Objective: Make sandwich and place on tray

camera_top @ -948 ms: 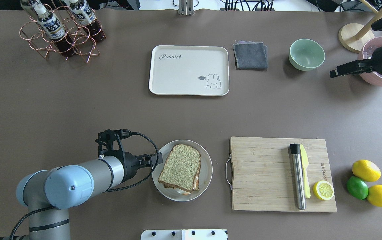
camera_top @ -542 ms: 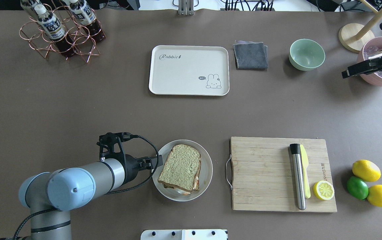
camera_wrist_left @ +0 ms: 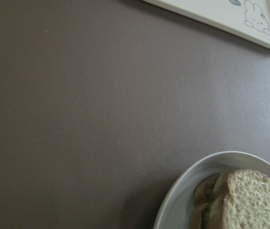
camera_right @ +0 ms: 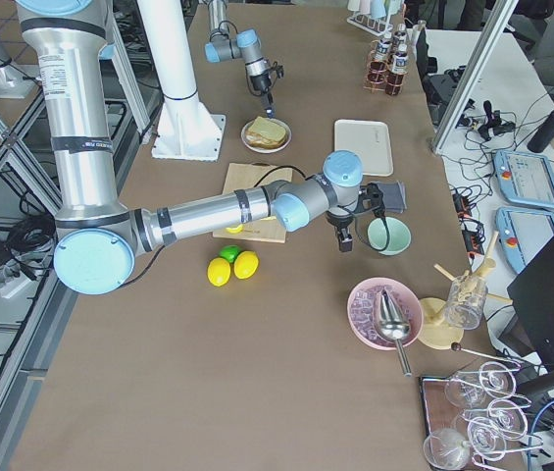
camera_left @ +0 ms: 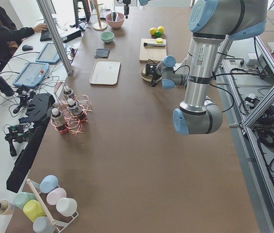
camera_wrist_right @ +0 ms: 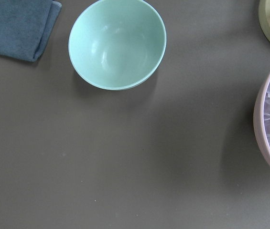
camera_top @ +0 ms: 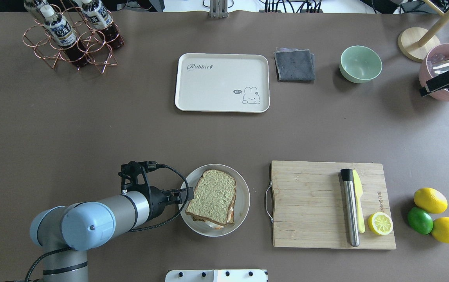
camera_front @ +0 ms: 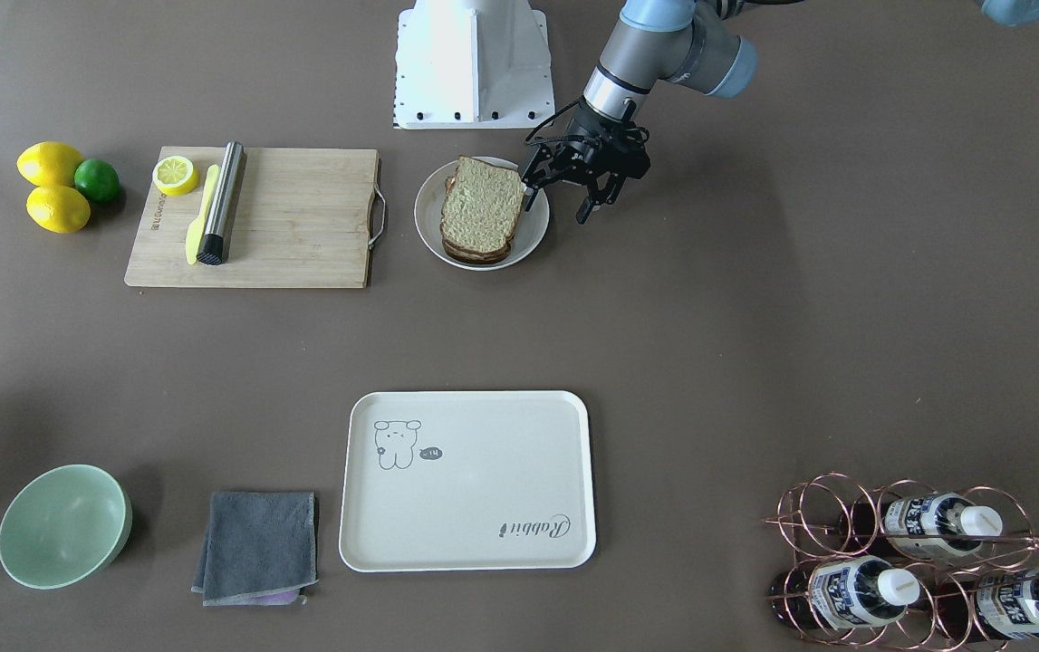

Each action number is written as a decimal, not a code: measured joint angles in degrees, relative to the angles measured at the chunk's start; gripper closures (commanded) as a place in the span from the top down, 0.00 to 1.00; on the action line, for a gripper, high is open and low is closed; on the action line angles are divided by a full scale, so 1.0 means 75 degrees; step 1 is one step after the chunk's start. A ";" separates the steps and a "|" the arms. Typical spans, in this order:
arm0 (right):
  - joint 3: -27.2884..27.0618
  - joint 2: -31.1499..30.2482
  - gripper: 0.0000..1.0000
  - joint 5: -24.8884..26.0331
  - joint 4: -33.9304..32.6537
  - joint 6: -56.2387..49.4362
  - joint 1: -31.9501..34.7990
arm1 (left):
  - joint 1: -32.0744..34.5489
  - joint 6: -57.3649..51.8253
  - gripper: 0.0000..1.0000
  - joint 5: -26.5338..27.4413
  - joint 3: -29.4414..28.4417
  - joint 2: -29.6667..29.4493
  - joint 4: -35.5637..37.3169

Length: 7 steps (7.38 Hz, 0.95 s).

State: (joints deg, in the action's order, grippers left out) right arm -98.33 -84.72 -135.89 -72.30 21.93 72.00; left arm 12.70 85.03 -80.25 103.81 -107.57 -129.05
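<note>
Shows the sandwich of two tan, dark-crusted bread slices stacked on a round white plate, with a sliver of white egg at the stack's robot-side corner.

Has the left gripper at the plate's rim, on the side away from the bamboo cutting board. Holds its jaws spread apart with nothing between them: one jaw over the rim, just beside the sandwich's edge, the other off the plate above the brown tabletop. Cannot tell whether the nearer jaw touches the bread.

Sets the sandwich just beside this gripper rather than between its jaws.

Puts the cream rectangular tray, with its small animal drawing and "Rabbit" script, well apart from the plate, straight across the tabletop on the side away from the robot.

Has the right gripper far from the plate, out past the cutting board, between a mint-green bowl and a pink bowl. That gripper is spread.
</note>
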 measured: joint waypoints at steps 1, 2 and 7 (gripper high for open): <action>-0.0003 -0.0012 1.00 -0.0062 -0.0410 -0.0486 0.0116 | -0.0032 -0.0009 0.90 -0.0007 -0.0027 -0.0019 -0.0015; -0.0003 -0.0010 1.00 -0.0081 -0.1069 -0.1382 0.0356 | -0.0045 -0.0020 0.68 -0.0030 -0.0035 -0.0022 -0.0035; -0.0015 0.0134 1.00 0.0168 -0.2658 -0.3238 0.0902 | 0.0335 -0.0049 0.48 -0.0715 0.0109 0.0021 -0.0118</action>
State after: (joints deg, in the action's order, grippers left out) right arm -98.44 -83.71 -134.63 -92.24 -2.36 78.77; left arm 15.21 84.66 -85.61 104.62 -107.41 -129.94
